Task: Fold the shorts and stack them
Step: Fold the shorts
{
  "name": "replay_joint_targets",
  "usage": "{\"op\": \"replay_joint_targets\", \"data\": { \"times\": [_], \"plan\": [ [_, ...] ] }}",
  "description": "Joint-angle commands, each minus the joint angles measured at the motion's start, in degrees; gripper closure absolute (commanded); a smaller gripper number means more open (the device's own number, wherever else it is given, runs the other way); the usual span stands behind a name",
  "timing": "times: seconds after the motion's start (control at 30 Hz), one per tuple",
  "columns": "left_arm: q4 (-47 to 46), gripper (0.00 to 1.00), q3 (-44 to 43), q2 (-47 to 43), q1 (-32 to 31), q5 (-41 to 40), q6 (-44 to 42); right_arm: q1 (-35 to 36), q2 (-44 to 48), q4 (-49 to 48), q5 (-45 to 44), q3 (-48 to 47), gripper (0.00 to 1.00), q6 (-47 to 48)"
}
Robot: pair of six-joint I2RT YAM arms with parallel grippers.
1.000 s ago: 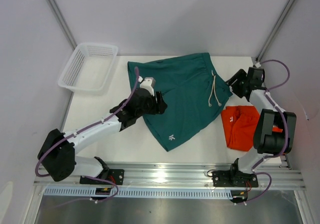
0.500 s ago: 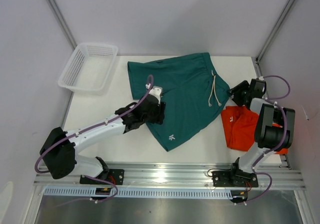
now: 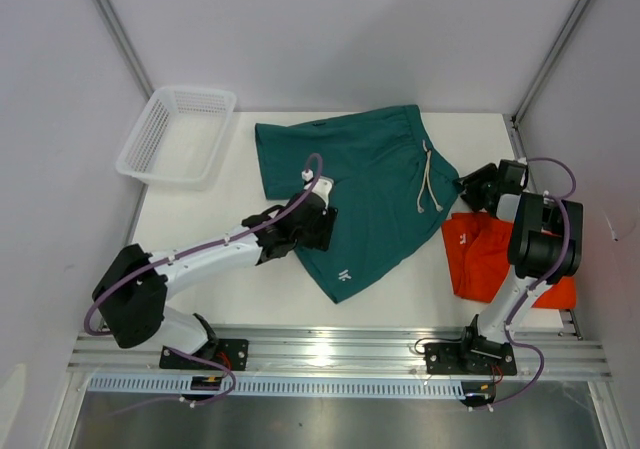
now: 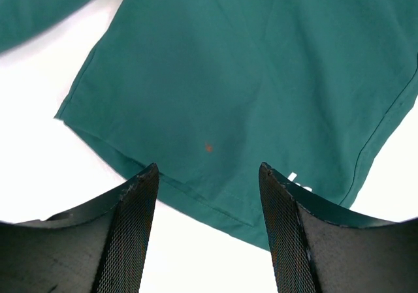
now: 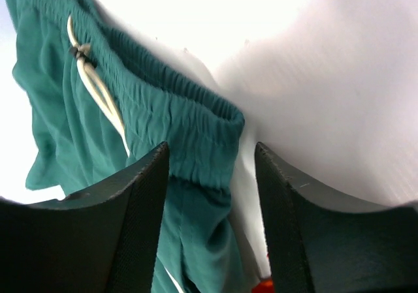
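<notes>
Across the middle of the surface (image 3: 190,209) the teal shorts (image 3: 370,184) lie spread flat and skewed. Their waistband (image 5: 189,110) is on the right and the two legs fan away from it, one toward the far left and one toward the near edge. The long axis therefore runs from our right arm's side to our left arm's side, and each arm sits at one end of it. Our left tool (image 4: 208,169) hangs over the near leg with its fingers spread and nothing between them. That leg's hem (image 4: 196,205) runs crosswise just beyond the fingertips, so the cloth lies ahead of and below this tool rather than inside it. Our right tool (image 5: 211,148) is also spread. It straddles the near corner of the waistband, and the white drawstring (image 3: 428,184) lies further along the band; we see a gap on the right side of the elastic, so we judge it not yet pinched. The coming move seems to turn on this end-to-end layout: the right arm is nearer the waist and the left arm nearer the hem, which suits a lift from both ends. The orange shorts (image 3: 485,254) lie bunched at the right edge, partly under our right arm, just beside the teal pair's waist. A white basket (image 3: 140,149) stands at the far left corner, well apart.
</notes>
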State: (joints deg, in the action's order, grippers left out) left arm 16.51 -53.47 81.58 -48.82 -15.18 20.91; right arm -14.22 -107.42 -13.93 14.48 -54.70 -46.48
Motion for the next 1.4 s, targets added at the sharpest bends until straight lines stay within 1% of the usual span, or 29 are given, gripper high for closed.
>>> {"op": "replay_joint_targets", "data": {
  "times": [0.0,0.13,0.17,0.2,0.33,0.43,0.47,0.5,0.53,0.6,0.63,0.7,0.73,0.97,1.13,1.27,1.37],
  "plan": [
    [-3.94,0.35,-1.9,0.86,-1.01,0.59,-2.36,0.42,-1.74,1.98,-4.37,-2.78,0.44,0.69],
    [-8.5,0.35,0.82,0.16,-1.19,1.91,-3.32,2.35,-5.34,4.0,-5.95,-6.11,0.45,0.95],
    [-9.38,0.35,1.96,-0.71,-1.19,2.43,-3.5,2.44,-7.52,6.53,-5.52,-7.52,0.49,1.13],
    [-10.26,0.35,3.19,-1.24,-1.19,2.61,-3.76,2.7,-7.89,7.68,-5.43,-8.83,0.51,1.82],
    [-13.61,0.35,6.79,-3.71,-1.19,2.87,-4.21,3.05,-6.75,7.43,-7.1,-8.41,0.52,1.92],
    [-13.96,0.35,6.72,-3.62,-1.19,3.66,-4.29,3.49,-8.16,9.7,-6.75,-10.42,0.57,2.79],
    [-14.14,0.35,6.8,-3.62,-1.19,3.84,-4.29,3.58,-8.07,9.71,-7.01,-10.43,0.57,2.88],
    [-14.23,0.35,6.89,-3.62,-1.19,3.84,-4.56,3.67,-7.81,9.54,-7.27,-10.17,0.6,2.97],
    [-14.23,0.35,7.06,-3.71,-1.19,3.75,-4.65,3.85,-7.63,9.1,-7.88,-9.82,0.68,2.97],
    [-14.93,0.35,7.5,-3.88,-1.19,3.75,-4.91,4.02,-7.02,8.92,-8.24,-9.2,0.73,2.97],
    [-14.93,0.35,7.77,-3.97,-1.19,3.58,-4.91,4.02,-6.93,8.66,-8.33,-9.03,0.83,2.97],
    [-15.02,0.35,7.86,-3.8,-1.19,3.49,-4.91,3.85,-6.49,8.49,-8.5,-8.41,0.91,2.54],
    [-15.11,0.35,7.94,-3.71,-1.19,3.84,-5.0,3.85,-6.32,8.05,-8.68,-8.15,1.0,2.36],
    [-15.37,0.35,8.12,-3.27,-1.19,5.25,-5.17,3.76,-1.57,3.57,-13.68,-1.74,1.0,-0.71],
    [-15.72,0.35,7.86,-2.13,-2.24,9.02,-6.49,2.97,-1.04,2.16,-13.08,-0.23,1.0,-1.77],
    [-13.1,0.35,6.28,-0.2,-5.22,5.44,-7.63,2.88,-2.09,2.95,-12.11,-1.2,1.0,-1.6],
    [-11.77,0.35,5.58,0.94,-7.43,4.2,-7.11,2.7,-2.97,4.09,-11.14,-2.34,1.0,-1.51]
  ]
}}
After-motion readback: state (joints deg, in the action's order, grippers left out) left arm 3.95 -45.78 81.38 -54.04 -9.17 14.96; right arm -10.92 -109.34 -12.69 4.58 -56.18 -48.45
